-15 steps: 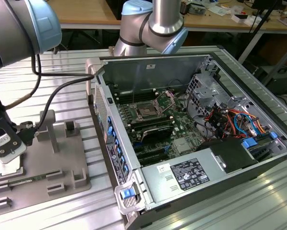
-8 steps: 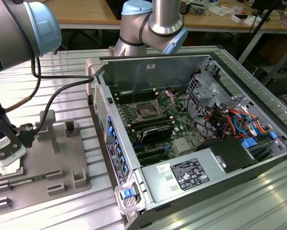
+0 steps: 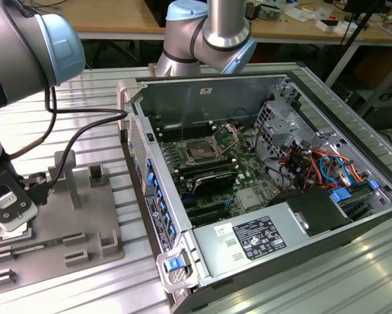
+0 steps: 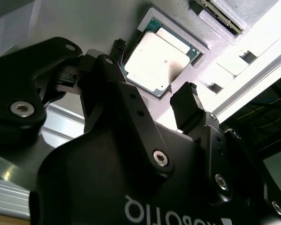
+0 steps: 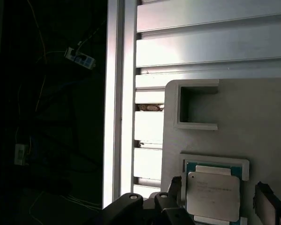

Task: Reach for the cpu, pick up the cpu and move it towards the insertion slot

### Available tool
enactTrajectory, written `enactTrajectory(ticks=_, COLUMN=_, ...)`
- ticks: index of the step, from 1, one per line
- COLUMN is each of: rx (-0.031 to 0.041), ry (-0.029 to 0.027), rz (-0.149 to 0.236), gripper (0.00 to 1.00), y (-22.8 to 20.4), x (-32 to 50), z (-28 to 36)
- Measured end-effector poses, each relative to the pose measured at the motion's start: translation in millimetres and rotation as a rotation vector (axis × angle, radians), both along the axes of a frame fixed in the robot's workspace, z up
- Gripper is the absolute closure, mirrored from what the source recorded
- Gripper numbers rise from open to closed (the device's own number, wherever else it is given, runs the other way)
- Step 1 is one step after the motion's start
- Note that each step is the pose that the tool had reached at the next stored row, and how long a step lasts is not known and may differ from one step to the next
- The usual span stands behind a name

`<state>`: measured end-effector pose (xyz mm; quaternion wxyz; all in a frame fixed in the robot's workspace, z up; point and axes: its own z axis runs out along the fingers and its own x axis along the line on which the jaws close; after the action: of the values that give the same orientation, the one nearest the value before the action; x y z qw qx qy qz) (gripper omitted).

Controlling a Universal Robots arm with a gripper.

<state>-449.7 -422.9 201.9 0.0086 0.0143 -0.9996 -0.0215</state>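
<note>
The cpu, a thin square chip with a pale metal top, lies flat in its square seat on the grey fixture plate. My gripper hangs just over it, open, with one black fingertip on one side of the chip and the other fingertip on the opposite side. In the exterior view my gripper is low over the plate at that view's left. The insertion slot, with its latch frame raised, sits on the green motherboard inside the open computer case.
The computer case stands at the exterior view's right of the plate, with a power supply, drive cage and coloured cables inside. The slatted aluminium table ends at a drop close beside the plate. A memory stick lies in the fixture.
</note>
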Motion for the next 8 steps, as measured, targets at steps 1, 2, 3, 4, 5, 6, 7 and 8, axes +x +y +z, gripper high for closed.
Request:
enactTrajectory(ticks=1, rx=-0.0007, ry=-0.0001, rz=0.0, gripper=0.32, y=-0.2, x=-0.2, z=-0.3)
enactTrajectory(ticks=2, rx=-0.0016, ry=-0.0002, rz=0.001, gripper=0.32, y=-0.4, x=-0.3, z=-0.9)
enactTrajectory(ticks=3, rx=-0.0023, ry=0.0, rz=0.001, gripper=0.32, y=-0.5, x=-0.5, z=-1.5)
enactTrajectory(ticks=4, rx=-0.0034, ry=-0.0001, rz=0.002, gripper=0.32, y=-0.6, x=-0.6, z=-2.1)
enactTrajectory(ticks=5, rx=-0.0064, ry=0.0, rz=0.002, gripper=0.32, y=-0.7, x=-0.7, z=-2.5)
enactTrajectory(ticks=6, rx=-0.0086, ry=0.0, rz=0.002, gripper=0.32, y=-0.7, x=-0.8, z=-2.8)
enactTrajectory(ticks=7, rx=-0.0104, ry=-0.0001, rz=0.002, gripper=0.32, y=-0.7, x=-0.9, z=-3.6)
enactTrajectory(ticks=8, rx=-0.0114, ry=-0.0001, rz=0.002, gripper=0.32, y=-0.7, x=-0.9, z=-4.2)
